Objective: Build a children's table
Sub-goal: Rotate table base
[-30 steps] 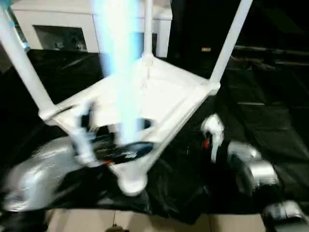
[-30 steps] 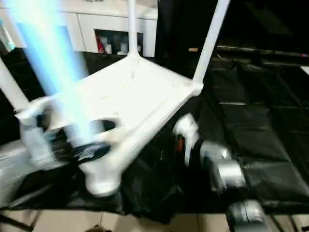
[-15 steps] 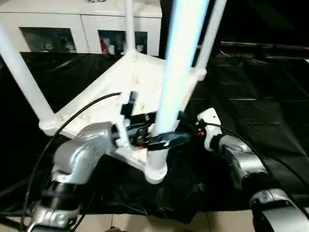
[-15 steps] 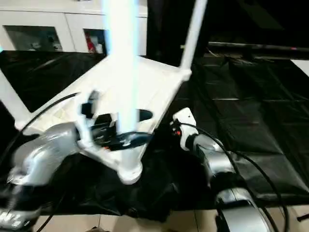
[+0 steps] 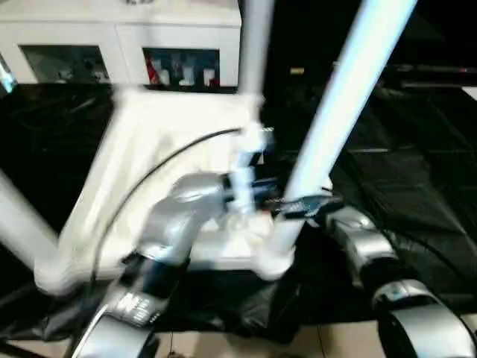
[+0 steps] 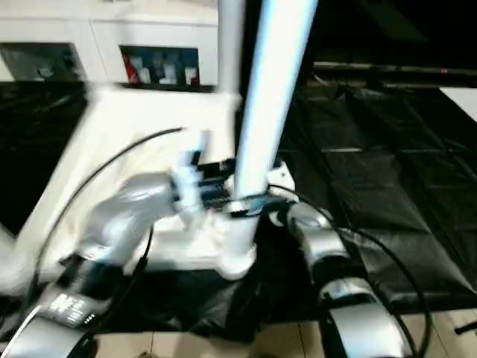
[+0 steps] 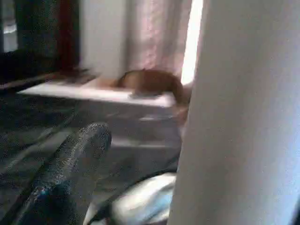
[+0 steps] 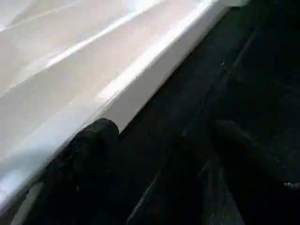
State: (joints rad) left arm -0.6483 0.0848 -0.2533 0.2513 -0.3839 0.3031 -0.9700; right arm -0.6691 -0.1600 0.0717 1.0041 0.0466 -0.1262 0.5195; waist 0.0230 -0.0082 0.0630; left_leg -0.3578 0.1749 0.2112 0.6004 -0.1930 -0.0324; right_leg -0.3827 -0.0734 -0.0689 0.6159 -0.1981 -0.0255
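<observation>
My left gripper (image 5: 287, 207) is wide around the near leg (image 5: 335, 119), gripping it near its bottom end. My right gripper (image 8: 154, 154) is open beside the tabletop (image 5: 149, 149) rim, holding nothing. I think I am pushing this leg into its corner hole; next comes a firm push. The white table lies upside down on the black sheet (image 5: 417, 186), legs up.

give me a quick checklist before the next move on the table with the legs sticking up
1. Near leg standing in the corner socket: ok.
2. Left gripper at that leg: ok; the leg runs right beside its finger in the left wrist view.
3. Jaws closed on the leg: cannot tell.
4. Right gripper by the tabletop rim, jaws apart, holding nothing: ok.
5. Leg pushed fully home: cannot tell.
6. Other legs upright: ok for the far leg; the rest cannot tell.
</observation>
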